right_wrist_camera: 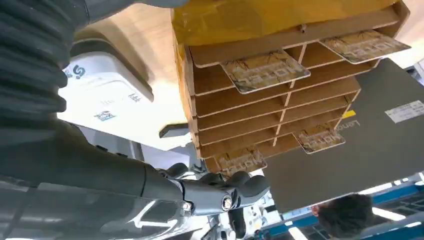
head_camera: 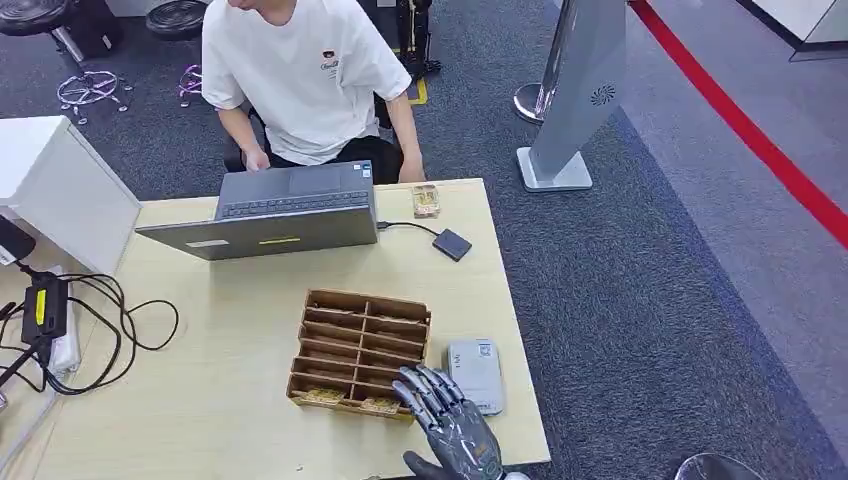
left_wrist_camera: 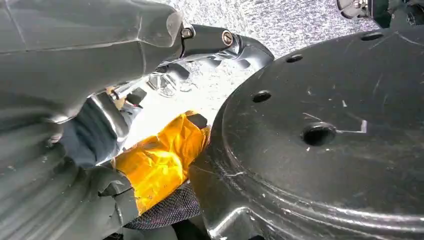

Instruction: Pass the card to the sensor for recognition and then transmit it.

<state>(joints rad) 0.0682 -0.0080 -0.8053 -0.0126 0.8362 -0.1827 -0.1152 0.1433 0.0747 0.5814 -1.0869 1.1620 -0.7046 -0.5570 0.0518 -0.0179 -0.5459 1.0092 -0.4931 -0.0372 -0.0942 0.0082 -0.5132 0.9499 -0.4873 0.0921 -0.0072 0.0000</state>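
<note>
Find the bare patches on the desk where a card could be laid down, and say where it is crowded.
Bare wood lies between the laptop and the card rack, and between the rack and the cables on the desk. It is crowded at the near right corner, where the right hand hovers between rack and grey sensor.

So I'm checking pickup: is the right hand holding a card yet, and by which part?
No. The right hand hovers open over the card rack, holding nothing.
</note>
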